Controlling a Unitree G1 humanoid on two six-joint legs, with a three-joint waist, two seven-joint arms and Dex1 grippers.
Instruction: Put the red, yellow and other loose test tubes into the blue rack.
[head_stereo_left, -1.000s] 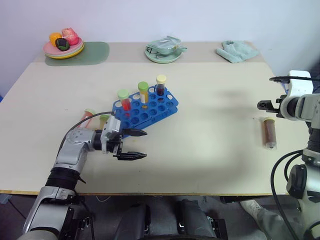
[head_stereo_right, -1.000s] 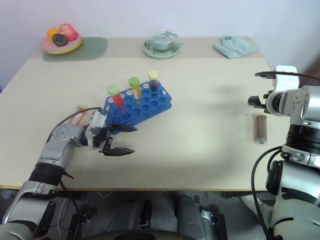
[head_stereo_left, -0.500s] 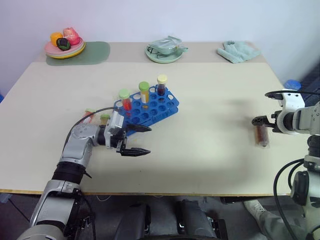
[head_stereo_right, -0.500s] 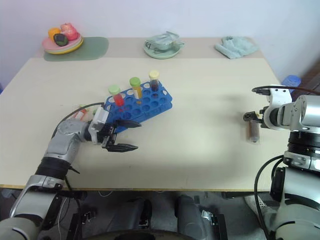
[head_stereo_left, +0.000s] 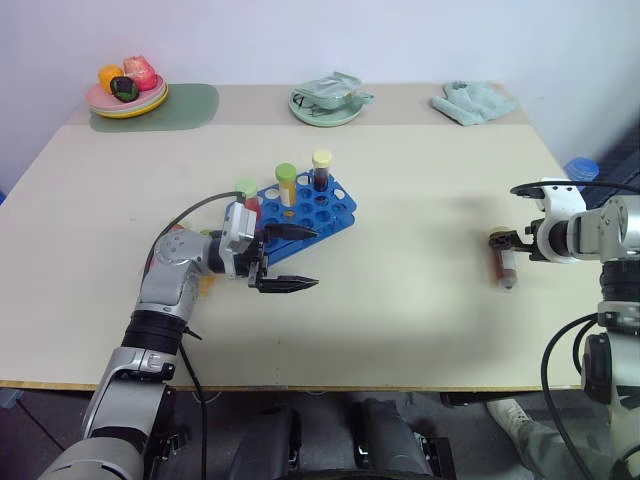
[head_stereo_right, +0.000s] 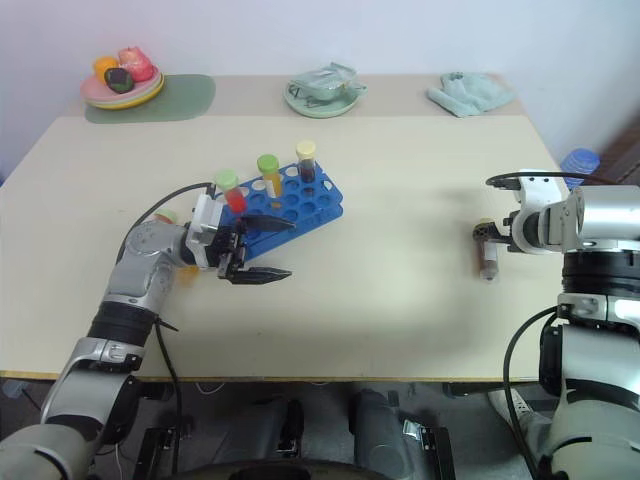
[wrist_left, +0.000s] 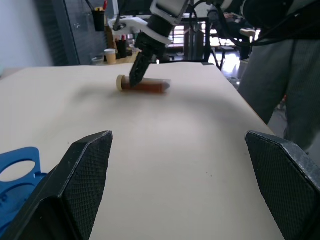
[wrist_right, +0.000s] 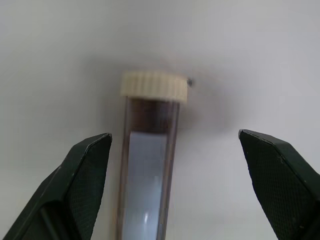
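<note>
The blue rack sits left of the table's centre. In it stand a red tube, a yellow tube and a dark tube with a cream cap. My left gripper is open and level just in front of the rack, pointing right with nothing between its fingers. At the right, a brown tube with a cream cap lies on the table. My right gripper is open over it, one finger on each side, angled down at its cap end. A green cap peeks out behind the left forearm.
Along the back edge are a plate of toy food on a green mat, a plate with a crumpled wrapper and a folded cloth. A cable runs from the left wrist. Bare tabletop separates the rack from the brown tube.
My left gripper has risen and moved right, closer to the rack's front. My right gripper has come down over the brown tube, which now lies a little further left.
</note>
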